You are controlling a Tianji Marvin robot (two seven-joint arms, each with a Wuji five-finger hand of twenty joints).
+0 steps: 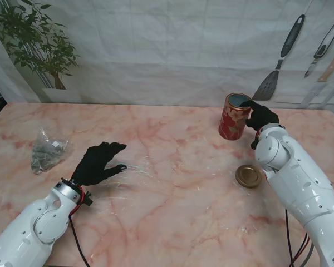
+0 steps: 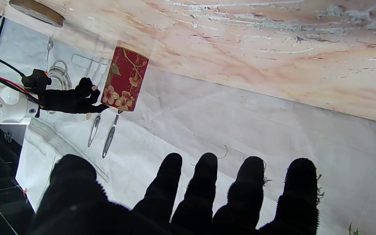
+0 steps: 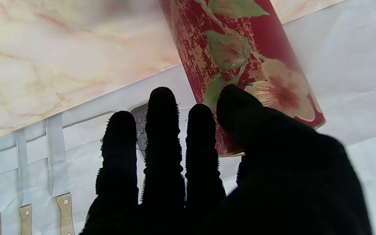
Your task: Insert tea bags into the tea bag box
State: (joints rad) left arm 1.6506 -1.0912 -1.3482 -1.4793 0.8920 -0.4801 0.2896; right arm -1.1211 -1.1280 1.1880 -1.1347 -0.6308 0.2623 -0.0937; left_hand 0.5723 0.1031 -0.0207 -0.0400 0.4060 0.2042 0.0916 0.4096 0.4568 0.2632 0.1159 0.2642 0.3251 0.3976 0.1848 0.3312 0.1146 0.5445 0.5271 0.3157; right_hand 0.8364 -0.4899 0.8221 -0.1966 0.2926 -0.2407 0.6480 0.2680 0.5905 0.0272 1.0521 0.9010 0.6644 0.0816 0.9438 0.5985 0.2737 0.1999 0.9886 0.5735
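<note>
Pink-veined marble table (image 1: 172, 183) runs up to a white wrinkled backdrop printed with kitchen tools. On the right, the right hand's fingers (image 3: 162, 137) lie straight and side by side next to the red floral tea tin (image 1: 234, 117), with the thumb laid against its wall near the rim; the right hand (image 1: 260, 117) sits at the tin's right side, touching it, though whether it truly grips the tin I cannot tell from these angles. The tin stands upright and open-topped, far from me on the right. Its round gold lid (image 1: 249, 176) lies flat on the table nearer to me, just beside the right forearm. On the left, the left hand's fingers (image 2: 204, 186) are spread apart and hold nothing; the left hand (image 1: 99, 162) hovers over bare marble. A clear bag of tea bags (image 1: 47, 151) rests to its left, apart from it.
</note>
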